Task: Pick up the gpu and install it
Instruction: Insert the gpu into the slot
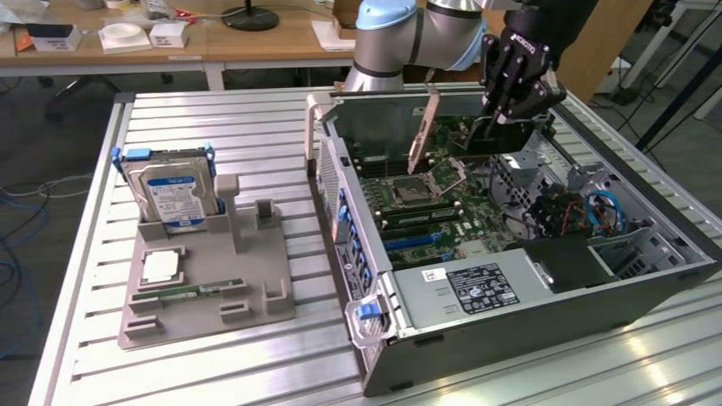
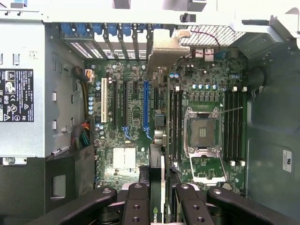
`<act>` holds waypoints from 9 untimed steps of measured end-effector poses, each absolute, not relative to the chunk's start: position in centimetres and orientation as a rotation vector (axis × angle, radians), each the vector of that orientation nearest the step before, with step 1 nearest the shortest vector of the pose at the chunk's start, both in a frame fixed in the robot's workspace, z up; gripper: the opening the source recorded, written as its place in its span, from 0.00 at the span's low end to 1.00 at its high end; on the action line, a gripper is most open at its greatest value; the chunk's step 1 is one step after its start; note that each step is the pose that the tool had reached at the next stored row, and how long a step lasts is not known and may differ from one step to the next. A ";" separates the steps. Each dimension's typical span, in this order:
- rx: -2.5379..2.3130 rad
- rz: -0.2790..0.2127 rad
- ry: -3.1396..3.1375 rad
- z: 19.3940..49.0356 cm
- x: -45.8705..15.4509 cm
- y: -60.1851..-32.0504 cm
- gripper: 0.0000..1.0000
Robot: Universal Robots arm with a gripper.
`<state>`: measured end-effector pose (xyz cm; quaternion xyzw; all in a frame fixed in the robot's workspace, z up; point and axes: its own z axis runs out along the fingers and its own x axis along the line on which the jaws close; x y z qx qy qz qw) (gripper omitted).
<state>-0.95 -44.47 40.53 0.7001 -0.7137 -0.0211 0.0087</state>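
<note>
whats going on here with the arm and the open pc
The robot arm's hand is clamped on the gpu, holding it on edge above the motherboard inside the open computer case. The card looks to be above the slots, not seated yet. A hard drive stands in a grey holder on the table beside the case.

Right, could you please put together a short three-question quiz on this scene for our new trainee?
1. True or false: the gpu lies on the grey tray.
2. What stands upright on that tray, on the exterior view's left? A. hard drive B. power supply C. memory stick
3. Fill in: the gripper holds the gpu above the open ____.

Key: 1 false, the gripper is shut on it; 2 A; 3 computer case.
</note>
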 end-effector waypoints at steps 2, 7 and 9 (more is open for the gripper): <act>2.187 -0.066 -2.230 40.5 -1.0 -44.5 0.26; 2.187 -0.066 -2.230 40.4 -1.0 -44.5 0.26; 2.188 -0.065 -2.230 40.3 -1.0 -44.5 0.26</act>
